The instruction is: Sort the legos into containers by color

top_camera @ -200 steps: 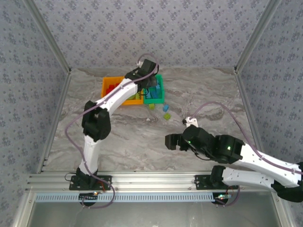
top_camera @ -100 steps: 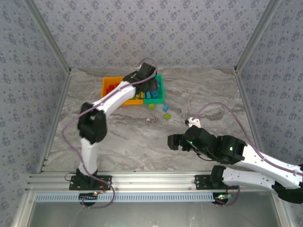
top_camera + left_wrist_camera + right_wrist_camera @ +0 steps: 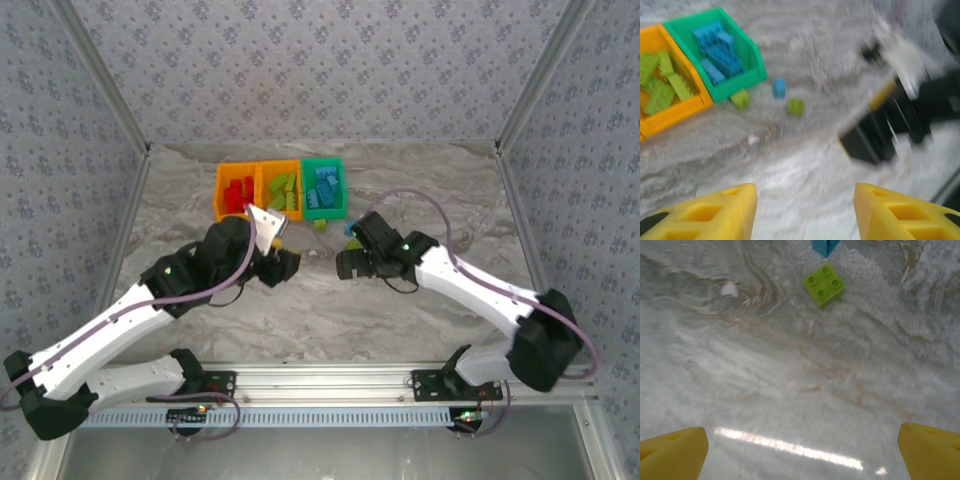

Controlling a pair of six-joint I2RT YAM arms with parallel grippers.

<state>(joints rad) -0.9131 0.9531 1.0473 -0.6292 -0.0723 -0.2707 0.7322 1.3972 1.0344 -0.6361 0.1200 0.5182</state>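
- The left gripper (image 3: 805, 212) hangs high over the counter (image 3: 790, 165). Its blocky yellow fingers (image 3: 715, 215) are apart with nothing between them.
- The right gripper (image 3: 802, 452) is spread wide and empty, its yellow fingertips (image 3: 672, 452) at the bottom corners of its wrist view. From above, the two grippers face each other near the middle of the counter.
- Ahead of the right gripper a lime brick (image 3: 824, 284) lies flat on the counter. It is square, glossy plastic with four round studs on top.
- A light blue brick (image 3: 825, 246) sits just beyond it, cut off by the frame edge.
- In the left wrist view these loose pieces lie on the counter in front of the bins. A second lime brick (image 3: 740, 98) lies close to the front wall of the green bin (image 3: 737, 85).
- The green bin holds a pile of light blue bricks (image 3: 720, 47).
- The middle orange bin (image 3: 675, 112) beside it holds lime bricks (image 3: 662, 82), and the left orange bin (image 3: 220, 175) holds red bricks (image 3: 237, 195).
- The three bins stand in a row, side against side, toward the far edge of the counter.
- The counter is grey-white and marbled with a slight sheen, and a small white fleck (image 3: 729, 289) lies on it.
- Patterned walls (image 3: 320, 70) close in the space.
- In the top view the right arm's dark wrist partly overlaps the loose bricks nearest it.
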